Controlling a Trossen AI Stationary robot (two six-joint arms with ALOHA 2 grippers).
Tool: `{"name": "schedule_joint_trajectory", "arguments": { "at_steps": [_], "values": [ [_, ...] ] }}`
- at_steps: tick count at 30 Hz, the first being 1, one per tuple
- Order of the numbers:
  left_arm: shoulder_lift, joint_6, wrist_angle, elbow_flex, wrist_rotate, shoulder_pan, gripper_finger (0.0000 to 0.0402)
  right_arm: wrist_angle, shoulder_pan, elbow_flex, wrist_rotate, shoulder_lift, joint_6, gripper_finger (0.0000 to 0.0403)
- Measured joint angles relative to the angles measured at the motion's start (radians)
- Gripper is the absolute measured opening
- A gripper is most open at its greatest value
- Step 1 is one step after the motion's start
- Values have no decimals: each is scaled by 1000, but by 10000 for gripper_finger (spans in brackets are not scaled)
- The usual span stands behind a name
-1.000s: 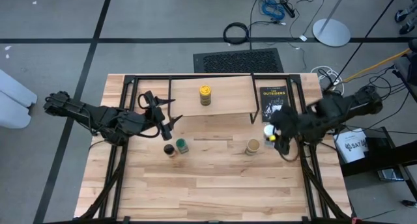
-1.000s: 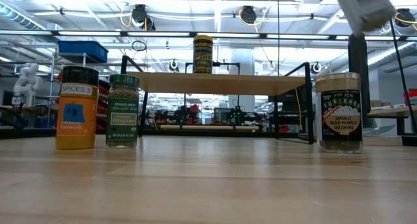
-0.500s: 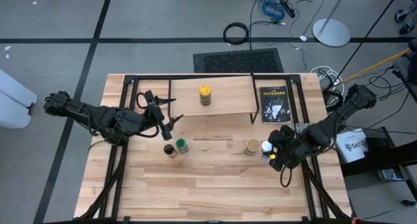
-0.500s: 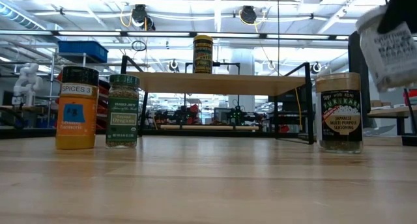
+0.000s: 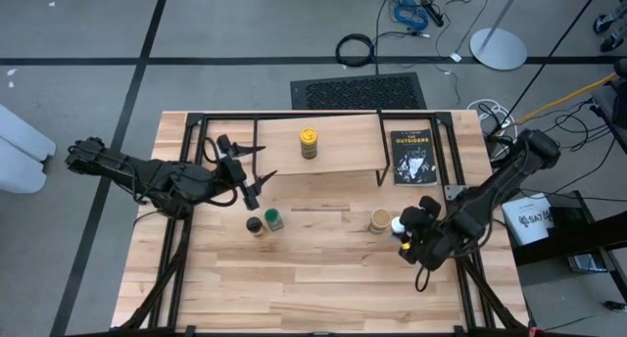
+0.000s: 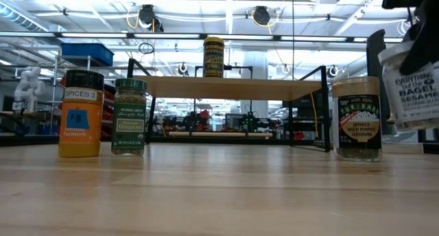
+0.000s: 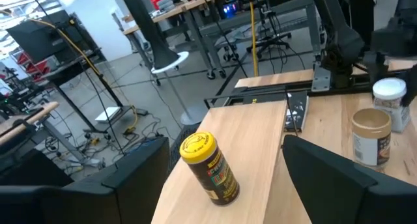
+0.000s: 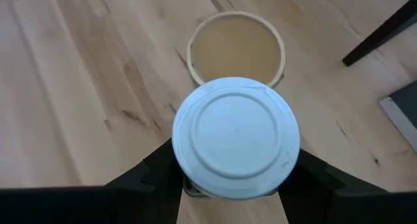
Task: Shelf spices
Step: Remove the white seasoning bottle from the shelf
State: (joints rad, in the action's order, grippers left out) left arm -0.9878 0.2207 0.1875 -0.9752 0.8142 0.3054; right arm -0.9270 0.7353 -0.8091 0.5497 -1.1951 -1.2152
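I note the low light-wood shelf on thin black legs (image 5: 318,151) at the far side of the butcher-block tabletop (image 5: 313,288). It carries one yellow-lidded spice jar (image 5: 309,142). The right gripper (image 5: 407,231) sits well short of the shelf, on the near right, clenched on the white-lidded spice jar (image 8: 236,137). The jar's long axis is tilted and it hangs clear of the table, just beside the tan-lidded jar (image 5: 380,219). The shelf lies away and leftward from these fingers. The left gripper (image 5: 257,176), fingers apart and empty, hovers at the shelf's left end. The dark-lidded jar (image 5: 255,225) and green-lidded jar (image 5: 274,217) stand nearer it.
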Motion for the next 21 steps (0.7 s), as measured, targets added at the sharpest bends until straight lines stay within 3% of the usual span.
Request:
{"name": "schedule_joint_trajectory", "arguments": {
  "at_steps": [9, 21],
  "values": [
    [0, -5, 0, 0, -78, 0, 310, 15, 0, 8, 1, -98, -1, 188],
    [0, -5, 0, 0, -78, 0, 310, 47, 0, 8, 1, -169, 0, 195]
  ]
}}
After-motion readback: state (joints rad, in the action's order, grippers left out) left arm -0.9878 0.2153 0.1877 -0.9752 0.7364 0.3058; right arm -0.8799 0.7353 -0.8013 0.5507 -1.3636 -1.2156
